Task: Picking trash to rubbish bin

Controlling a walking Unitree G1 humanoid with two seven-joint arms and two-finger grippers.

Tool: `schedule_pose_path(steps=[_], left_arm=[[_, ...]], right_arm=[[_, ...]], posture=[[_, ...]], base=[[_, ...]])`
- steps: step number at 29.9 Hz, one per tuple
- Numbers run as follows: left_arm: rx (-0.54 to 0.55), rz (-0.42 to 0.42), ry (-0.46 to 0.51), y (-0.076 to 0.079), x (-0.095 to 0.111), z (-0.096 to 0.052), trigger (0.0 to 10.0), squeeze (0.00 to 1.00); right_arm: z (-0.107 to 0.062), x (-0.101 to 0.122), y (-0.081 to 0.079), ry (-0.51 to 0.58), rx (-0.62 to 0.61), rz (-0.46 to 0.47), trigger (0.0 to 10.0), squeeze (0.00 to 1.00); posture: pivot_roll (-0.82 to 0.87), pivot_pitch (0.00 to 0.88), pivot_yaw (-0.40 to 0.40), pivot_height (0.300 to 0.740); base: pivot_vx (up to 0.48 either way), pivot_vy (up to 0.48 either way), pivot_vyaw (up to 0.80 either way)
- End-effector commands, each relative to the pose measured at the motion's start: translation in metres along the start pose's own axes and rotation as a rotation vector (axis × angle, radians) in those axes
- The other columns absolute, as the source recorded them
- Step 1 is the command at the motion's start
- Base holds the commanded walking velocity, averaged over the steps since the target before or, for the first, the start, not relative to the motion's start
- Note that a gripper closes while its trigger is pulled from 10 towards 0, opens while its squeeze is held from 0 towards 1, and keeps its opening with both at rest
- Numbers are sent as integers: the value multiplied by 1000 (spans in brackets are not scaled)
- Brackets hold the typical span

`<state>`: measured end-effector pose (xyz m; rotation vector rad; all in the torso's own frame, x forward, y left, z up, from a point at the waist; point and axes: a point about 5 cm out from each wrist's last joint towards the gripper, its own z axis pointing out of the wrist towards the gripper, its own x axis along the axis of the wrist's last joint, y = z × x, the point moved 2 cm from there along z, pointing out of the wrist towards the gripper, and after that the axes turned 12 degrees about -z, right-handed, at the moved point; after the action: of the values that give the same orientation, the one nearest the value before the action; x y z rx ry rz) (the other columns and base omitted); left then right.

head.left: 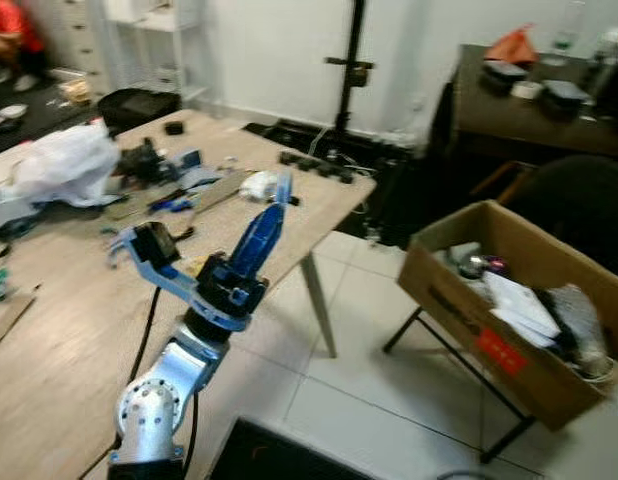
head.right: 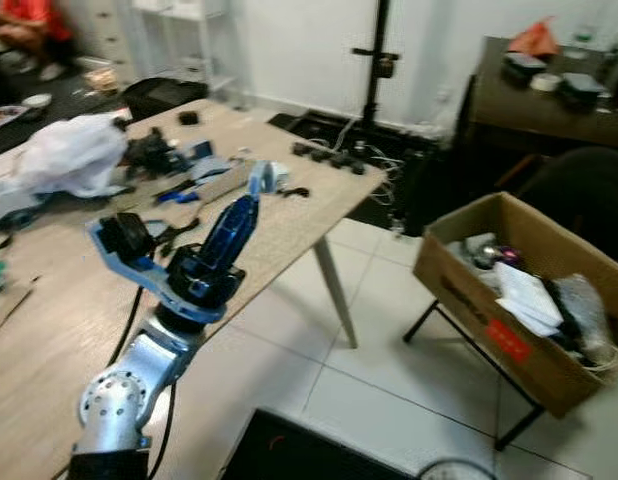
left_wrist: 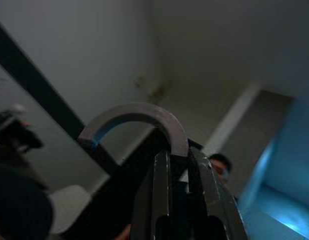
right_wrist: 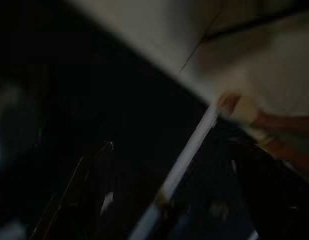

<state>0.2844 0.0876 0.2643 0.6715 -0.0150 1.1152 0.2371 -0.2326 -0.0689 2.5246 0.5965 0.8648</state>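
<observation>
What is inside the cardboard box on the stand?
The cardboard box holds white papers, a crumpled clear wrapper and some small blurred items. Whatever lies beneath them is covered.

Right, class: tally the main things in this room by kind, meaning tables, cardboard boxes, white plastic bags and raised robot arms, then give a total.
Tables: 2, the wooden table and the dark side table
Cardboard boxes: 1
White plastic bags: 1
Raised robot arms: 1, ending in the left gripper
Total: 5
</observation>
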Motion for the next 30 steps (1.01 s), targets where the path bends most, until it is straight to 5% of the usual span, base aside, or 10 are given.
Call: schedule_pose_path(steps=[1,5,8,12,19,30], left_arm=[[4,17,3,0,-1,-1,10000,0],[6,30,6,0,-2,1,10000,0],[21,39,13,-2,-1,0,10000,0],[36,51,17,-4,0,-2,10000,0],[125,127,10,-15,0,-6,10000,0],[153,177,6,-19,1,-7,10000,0]], right_arm=[[-1,5,-13,23,54,52,10000,0],[-2,67,-30,212,169,98,10000,0],[-6,81,-43,260,230,92,10000,0],[-6,79,-47,257,236,24,10000,0],[-3,62,-38,205,232,204,10000,0],[-4,51,-43,173,250,204,10000,0]], posture=[[-70,142,15,740],[-71,145,13,740],[-69,148,9,740],[-70,149,7,740],[-73,156,3,740],[-72,156,6,740]], base=[[0,0,-788],[0,0,-788],[0,0,-785],[0,0,-786],[0,0,-338],[0,0,0]])
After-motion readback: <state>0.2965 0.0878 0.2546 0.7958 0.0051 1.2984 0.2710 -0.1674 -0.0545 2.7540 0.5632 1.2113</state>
